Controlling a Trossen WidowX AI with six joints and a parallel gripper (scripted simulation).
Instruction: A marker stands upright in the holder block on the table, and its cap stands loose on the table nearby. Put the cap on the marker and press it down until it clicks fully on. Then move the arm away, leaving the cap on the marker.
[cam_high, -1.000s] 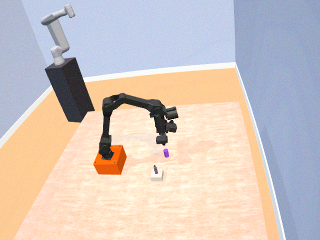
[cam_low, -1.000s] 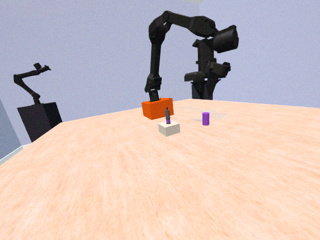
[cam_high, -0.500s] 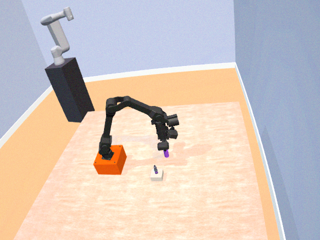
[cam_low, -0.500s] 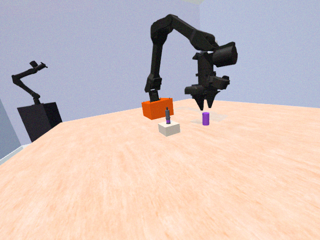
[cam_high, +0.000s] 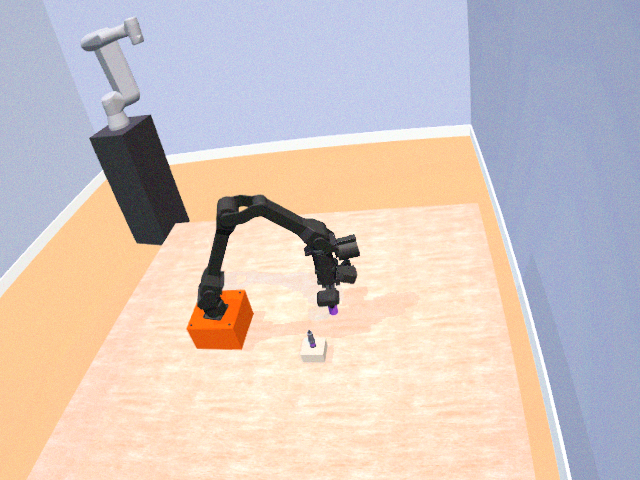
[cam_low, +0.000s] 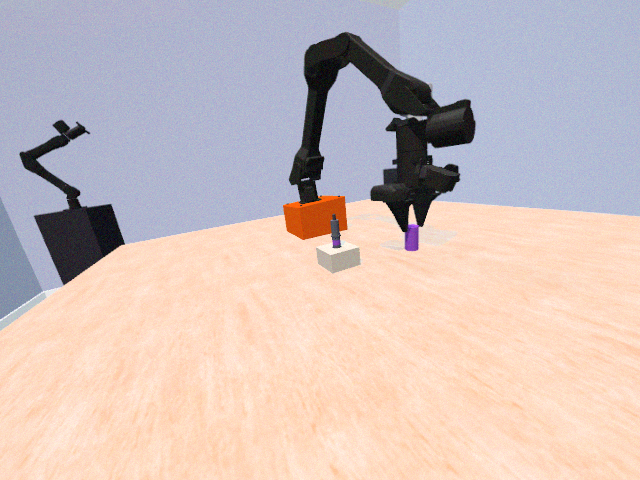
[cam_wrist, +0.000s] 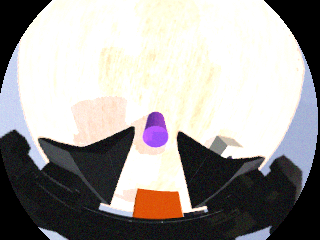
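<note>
The purple cap stands upright on the table. My gripper is open and points down right at the cap's top. In the wrist view the cap shows between the two fingertips, with a gap on either side. The dark grey marker with a purple band low on it stands upright, bare tip up, in the pale holder block. In the wrist view the right finger hides most of the block and marker.
The arm's orange base box stands to the left of the holder block in the top view. A dark pedestal with a grey arm stands behind the table. Another dark pedestal bears a black arm at the left of the exterior view.
</note>
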